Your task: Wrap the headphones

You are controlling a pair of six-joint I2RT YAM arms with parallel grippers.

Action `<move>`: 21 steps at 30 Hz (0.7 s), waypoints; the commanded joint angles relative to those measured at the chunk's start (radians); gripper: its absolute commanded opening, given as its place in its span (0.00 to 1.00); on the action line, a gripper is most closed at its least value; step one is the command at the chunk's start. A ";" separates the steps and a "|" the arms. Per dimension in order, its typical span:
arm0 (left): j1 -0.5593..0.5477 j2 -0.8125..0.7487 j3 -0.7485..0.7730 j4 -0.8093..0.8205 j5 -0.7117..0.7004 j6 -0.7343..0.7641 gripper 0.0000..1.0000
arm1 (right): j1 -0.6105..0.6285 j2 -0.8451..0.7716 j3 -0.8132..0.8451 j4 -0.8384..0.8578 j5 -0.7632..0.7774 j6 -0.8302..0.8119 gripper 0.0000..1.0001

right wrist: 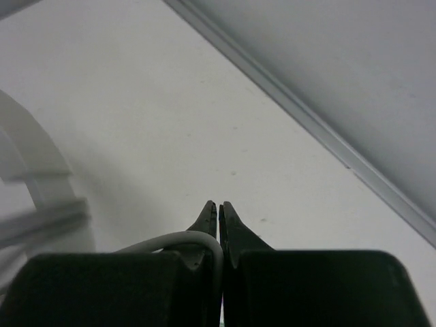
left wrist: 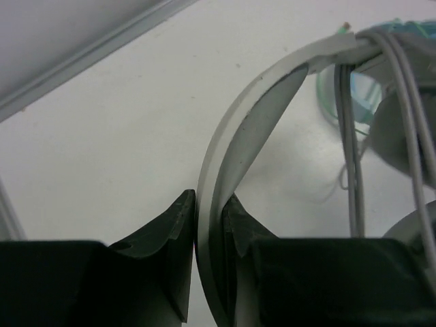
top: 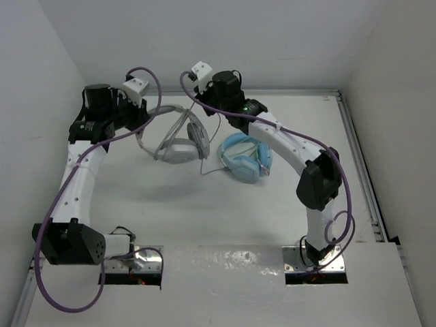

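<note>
Top view, tabletop: flat white tabletop enclosed by pale walls.
Top view, task item: white and light-grey over-ear headphones with oval padded cups, at the far side of the tabletop, left of centre, between the ends of the two arms.
Top view, cable: long thin grey cable runs from the right arm's end down past the cups to the tabletop.
Top view, second headset: light blue over-ear headphones lie on the tabletop just right of the white pair.
Top view, left arm: white-and-black left arm, its end at the left side of the headband; the jaws cannot be read here.
Top view, right arm: white-and-black right arm reaches over the blue pair.
Left wrist view, left jaws: clamped on the curved white headband, one black finger touching each side.
Left wrist view, cable: several grey strands run side by side down from the far end of the headband.
Left wrist view, ear cup: grey ear cup at the right edge.
Left wrist view, second headset: blue pair behind, partly hidden.
Right wrist view, right jaws: tips together; the grey cable curves in from the left and passes in front of the black fingers near their base.
Right wrist view, headband: blurred white arc at the left edge.
Right wrist view, boundary: grey rail where tabletop meets wall.
</note>
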 commanded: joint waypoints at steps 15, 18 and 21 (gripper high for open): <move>0.013 0.050 0.544 -0.113 0.289 -0.470 0.00 | -0.066 0.019 -0.661 1.132 -0.610 0.562 0.72; 0.021 0.087 0.601 -0.086 0.258 -0.514 0.00 | -0.066 0.045 -0.699 1.152 -0.607 0.580 0.70; 0.045 0.128 0.670 -0.061 0.240 -0.560 0.00 | -0.066 0.071 -0.725 1.157 -0.582 0.586 0.68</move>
